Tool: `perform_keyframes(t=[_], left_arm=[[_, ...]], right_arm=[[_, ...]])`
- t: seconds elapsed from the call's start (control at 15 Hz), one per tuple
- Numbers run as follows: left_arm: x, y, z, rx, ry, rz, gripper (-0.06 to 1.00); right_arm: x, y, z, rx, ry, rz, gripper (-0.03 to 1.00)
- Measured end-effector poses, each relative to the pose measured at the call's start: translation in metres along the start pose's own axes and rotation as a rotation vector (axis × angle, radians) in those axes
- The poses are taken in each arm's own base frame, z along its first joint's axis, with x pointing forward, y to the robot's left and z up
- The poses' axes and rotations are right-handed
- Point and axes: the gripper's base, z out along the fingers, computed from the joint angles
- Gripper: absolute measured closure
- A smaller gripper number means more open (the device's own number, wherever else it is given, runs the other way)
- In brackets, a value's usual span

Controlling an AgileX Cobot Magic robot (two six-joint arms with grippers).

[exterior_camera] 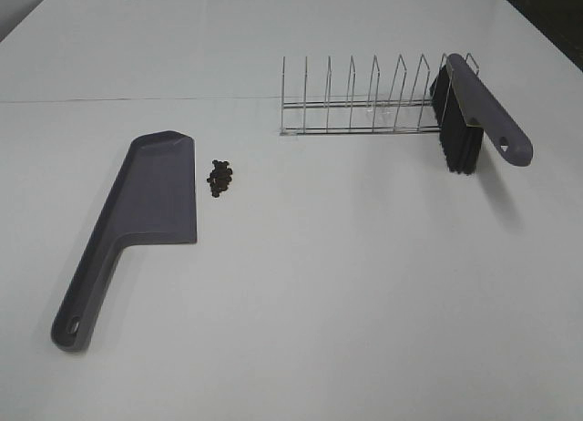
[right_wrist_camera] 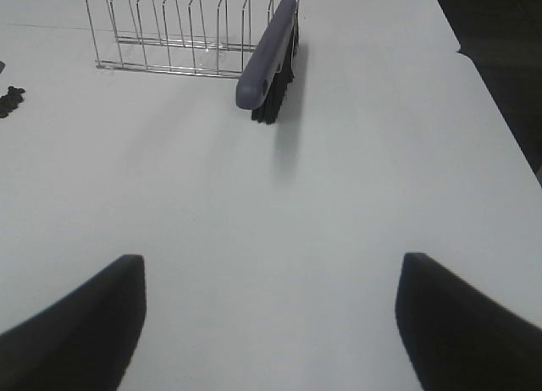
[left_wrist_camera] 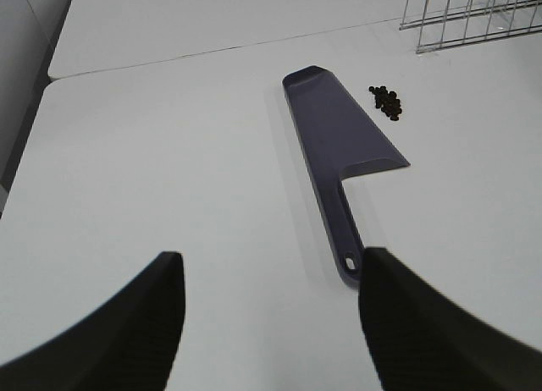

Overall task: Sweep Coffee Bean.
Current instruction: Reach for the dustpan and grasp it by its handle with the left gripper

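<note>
A small cluster of dark coffee beans (exterior_camera: 219,177) lies on the white table just right of the grey dustpan (exterior_camera: 150,211), which lies flat with its handle toward the front. The beans (left_wrist_camera: 387,101) and dustpan (left_wrist_camera: 339,137) also show in the left wrist view; the beans (right_wrist_camera: 10,101) sit at the edge of the right wrist view. A grey brush with black bristles (exterior_camera: 469,116) leans in the right end of a wire rack (exterior_camera: 364,100); it also shows in the right wrist view (right_wrist_camera: 269,61). My left gripper (left_wrist_camera: 271,323) and right gripper (right_wrist_camera: 271,323) are open, empty, and out of the exterior view.
The wire rack (right_wrist_camera: 169,35) stands at the back centre-right of the white table (exterior_camera: 346,284). A seam runs across the table behind the dustpan. The table's right edge shows in the right wrist view, with dark floor beyond it.
</note>
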Motion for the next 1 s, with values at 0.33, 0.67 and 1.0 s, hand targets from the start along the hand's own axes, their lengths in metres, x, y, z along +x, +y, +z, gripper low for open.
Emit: perform_keyframes(t=[0.33, 0.67, 1.0], left_arm=[[0.0000, 0.0000, 0.0000, 0.000, 0.000, 0.000, 0.38], [0.0000, 0.0000, 0.0000, 0.000, 0.000, 0.000, 0.38], [0.0000, 0.0000, 0.0000, 0.000, 0.000, 0.000, 0.38]], right_arm=[[0.0000, 0.0000, 0.0000, 0.000, 0.000, 0.000, 0.29], [0.0000, 0.0000, 0.0000, 0.000, 0.000, 0.000, 0.29], [0.0000, 0.0000, 0.0000, 0.000, 0.000, 0.000, 0.29]])
